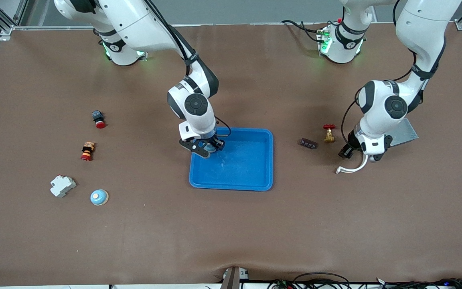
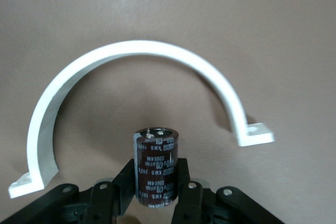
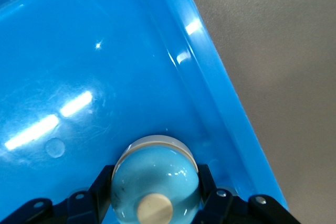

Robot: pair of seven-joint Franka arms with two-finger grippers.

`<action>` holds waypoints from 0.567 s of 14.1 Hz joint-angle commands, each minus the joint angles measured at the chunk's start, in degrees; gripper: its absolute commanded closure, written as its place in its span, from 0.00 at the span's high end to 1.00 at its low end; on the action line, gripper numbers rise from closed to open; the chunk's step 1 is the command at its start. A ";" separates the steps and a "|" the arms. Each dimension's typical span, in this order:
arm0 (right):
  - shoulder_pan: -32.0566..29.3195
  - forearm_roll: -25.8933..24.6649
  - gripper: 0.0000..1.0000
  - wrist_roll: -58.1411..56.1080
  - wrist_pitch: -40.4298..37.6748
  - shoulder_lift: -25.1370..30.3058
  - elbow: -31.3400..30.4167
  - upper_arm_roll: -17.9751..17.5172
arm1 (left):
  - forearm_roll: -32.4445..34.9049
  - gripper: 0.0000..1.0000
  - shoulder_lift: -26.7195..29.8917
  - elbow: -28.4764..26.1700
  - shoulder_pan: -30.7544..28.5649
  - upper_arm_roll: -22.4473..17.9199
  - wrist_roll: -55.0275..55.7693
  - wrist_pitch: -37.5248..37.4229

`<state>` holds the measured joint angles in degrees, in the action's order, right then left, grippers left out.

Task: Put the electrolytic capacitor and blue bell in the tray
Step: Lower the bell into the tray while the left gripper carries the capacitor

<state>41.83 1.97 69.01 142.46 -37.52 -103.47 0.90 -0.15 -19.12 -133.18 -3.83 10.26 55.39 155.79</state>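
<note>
The bright-blue tray (image 1: 247, 164) lies mid-table. My right gripper (image 1: 210, 147) is shut on a light-blue bell with a cream button (image 3: 156, 184) and holds it low inside the tray's corner (image 3: 105, 51), at the right arm's end, close to the rim. My left gripper (image 1: 358, 155) is shut on the dark brown electrolytic capacitor (image 2: 156, 163) and holds it on its side just above the table, over a white half-ring clamp (image 2: 142, 51). The capacitor is hidden in the front view. A second light-blue bell (image 1: 99, 197) sits on the table toward the right arm's end.
Near the second bell lie a white-grey breaker (image 1: 62, 186), a red-and-black stacked part (image 1: 88, 151) and a red-capped button (image 1: 98, 119). Between the tray and the left gripper are a dark terminal block (image 1: 307, 143) and a brass valve (image 1: 329, 133). A grey plate (image 1: 406, 132) lies beside the left arm.
</note>
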 commanded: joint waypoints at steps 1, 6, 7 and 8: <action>0.62 -0.56 0.00 1.22 -0.16 -0.97 1.60 0.42 | 0.94 0.00 1.63 7.20 0.05 1.69 3.30 -10.39; 1.15 -0.56 0.00 2.62 -0.16 -2.82 3.71 0.42 | 0.85 0.00 -1.26 20.83 6.71 3.72 13.04 -22.63; 1.15 -0.47 0.11 2.62 -0.16 -2.82 3.71 0.42 | 0.94 0.00 -2.49 22.51 9.69 3.63 17.34 -22.81; 1.06 -0.47 0.60 2.62 -0.25 -2.82 3.88 0.51 | 0.94 0.00 -3.89 24.44 12.24 3.63 21.12 -22.82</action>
<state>42.24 1.97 70.07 142.49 -38.86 -101.66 0.89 -0.15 -19.09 -113.72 3.94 14.11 70.08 134.37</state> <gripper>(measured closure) 0.313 0.652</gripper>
